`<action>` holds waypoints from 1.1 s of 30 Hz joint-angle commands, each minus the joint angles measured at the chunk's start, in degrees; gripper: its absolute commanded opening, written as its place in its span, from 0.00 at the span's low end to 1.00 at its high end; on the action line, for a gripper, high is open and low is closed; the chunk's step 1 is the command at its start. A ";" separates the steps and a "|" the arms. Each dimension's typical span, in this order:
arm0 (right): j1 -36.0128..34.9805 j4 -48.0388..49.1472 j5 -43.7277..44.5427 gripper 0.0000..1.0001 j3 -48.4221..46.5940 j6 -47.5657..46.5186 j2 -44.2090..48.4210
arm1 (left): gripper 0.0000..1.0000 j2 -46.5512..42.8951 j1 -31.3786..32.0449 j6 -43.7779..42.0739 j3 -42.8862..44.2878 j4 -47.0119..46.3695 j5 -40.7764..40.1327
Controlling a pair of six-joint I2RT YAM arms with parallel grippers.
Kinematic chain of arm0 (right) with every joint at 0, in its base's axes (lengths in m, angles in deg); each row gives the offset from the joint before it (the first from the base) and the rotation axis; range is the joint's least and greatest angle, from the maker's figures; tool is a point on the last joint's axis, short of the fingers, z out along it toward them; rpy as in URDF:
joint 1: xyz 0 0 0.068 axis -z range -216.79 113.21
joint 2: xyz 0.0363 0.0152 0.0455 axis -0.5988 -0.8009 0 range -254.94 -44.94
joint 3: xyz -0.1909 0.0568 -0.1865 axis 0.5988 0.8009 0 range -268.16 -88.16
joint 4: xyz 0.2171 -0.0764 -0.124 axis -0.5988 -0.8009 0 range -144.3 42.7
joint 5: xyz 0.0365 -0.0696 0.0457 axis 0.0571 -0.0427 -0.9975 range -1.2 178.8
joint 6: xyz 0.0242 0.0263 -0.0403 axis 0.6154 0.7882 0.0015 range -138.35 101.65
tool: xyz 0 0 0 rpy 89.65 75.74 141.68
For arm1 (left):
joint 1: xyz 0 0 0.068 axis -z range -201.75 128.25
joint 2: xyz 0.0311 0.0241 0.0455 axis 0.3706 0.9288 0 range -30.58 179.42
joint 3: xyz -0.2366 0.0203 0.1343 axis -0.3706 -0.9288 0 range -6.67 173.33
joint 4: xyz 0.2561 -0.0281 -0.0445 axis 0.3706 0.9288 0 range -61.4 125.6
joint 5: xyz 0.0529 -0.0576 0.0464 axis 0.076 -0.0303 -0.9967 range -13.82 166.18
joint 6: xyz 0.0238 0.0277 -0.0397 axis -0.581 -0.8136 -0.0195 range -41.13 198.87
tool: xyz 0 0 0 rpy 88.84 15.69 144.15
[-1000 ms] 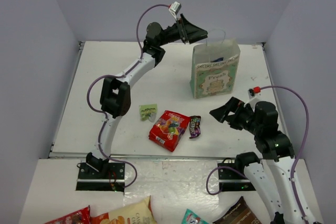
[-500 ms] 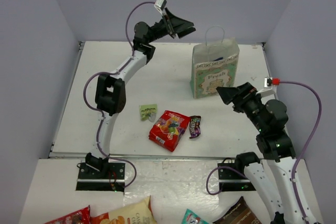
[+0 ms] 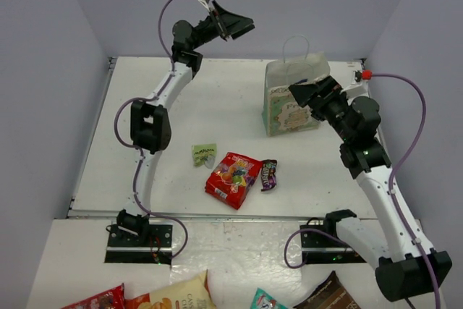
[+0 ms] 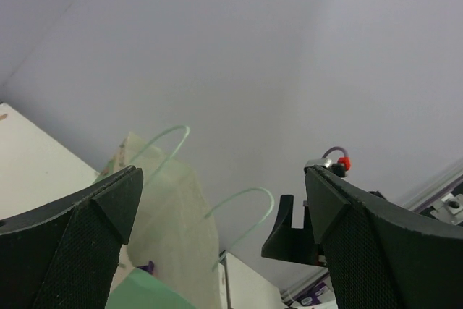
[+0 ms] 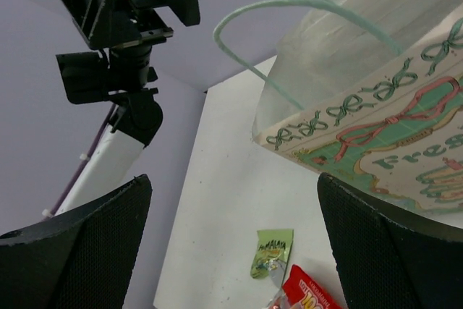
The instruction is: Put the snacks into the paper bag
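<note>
The cream paper bag (image 3: 281,77) with a mint-green panel stands upright at the back right of the table. It also shows in the left wrist view (image 4: 155,200) and the right wrist view (image 5: 376,106). My left gripper (image 3: 242,25) is open and empty, high in the air to the left of the bag (image 4: 223,179). My right gripper (image 3: 296,92) is open and empty, raised in front of the bag's upper half (image 5: 233,193). The red candy bag (image 3: 233,177), the tiny green packet (image 3: 203,153) and the dark brown packet (image 3: 268,174) lie on the table. The other snacks are off the table.
Off the table's front edge lie a large yellow-orange chip bag (image 3: 173,296), a red packet (image 3: 98,300), a teal packet (image 3: 268,299) and a big dark brown pouch (image 3: 329,294). Grey walls close in the table on three sides.
My left gripper has swung up and to the left, away from the bag's mouth. My right gripper has risen from low over the table to the front of the bag.
</note>
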 commanded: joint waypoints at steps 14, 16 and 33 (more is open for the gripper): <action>-1.30 9.33 -2.77 0.96 -14.37 -9.51 -18.21 | 1.00 0.01 -0.20 -16.28 -3.30 5.91 0.77; -1.91 8.63 -2.42 0.96 -15.87 -10.66 -19.80 | 1.00 -0.87 -0.20 -17.16 -4.90 6.17 1.30; -4.99 7.83 -6.20 0.73 -22.83 -10.24 -29.13 | 0.98 -24.50 -1.26 -39.83 -31.79 24.10 -7.22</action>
